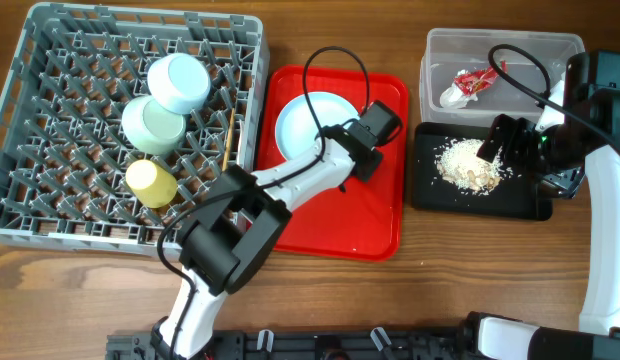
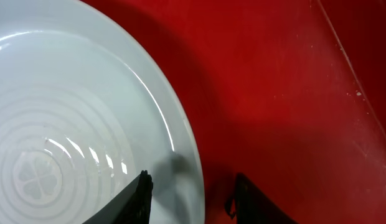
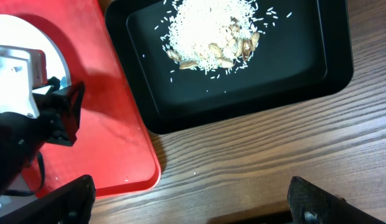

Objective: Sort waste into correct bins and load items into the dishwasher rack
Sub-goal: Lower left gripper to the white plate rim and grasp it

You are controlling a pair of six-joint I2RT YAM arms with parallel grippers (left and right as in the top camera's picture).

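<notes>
Waste lay sorted already: wrapper (image 1: 468,84) in the clear tub (image 1: 440,45), food scraps (image 1: 470,165) on the black tray (image 1: 430,195). The white plate (image 2: 87,124) sat flat on the red tray (image 1: 380,220), so the left gripper (image 2: 192,186) straddled its rim, jaws apart and apparently not yet pinching, probably to lift it towards the rack (image 1: 20,110). The right gripper (image 3: 190,199) hung wide open and empty.

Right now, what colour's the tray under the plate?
Red tray; best in left wrist view.

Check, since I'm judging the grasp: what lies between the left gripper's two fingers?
The round white plate's rim, on the red plastic tray; the left wrist view shows it.
</notes>
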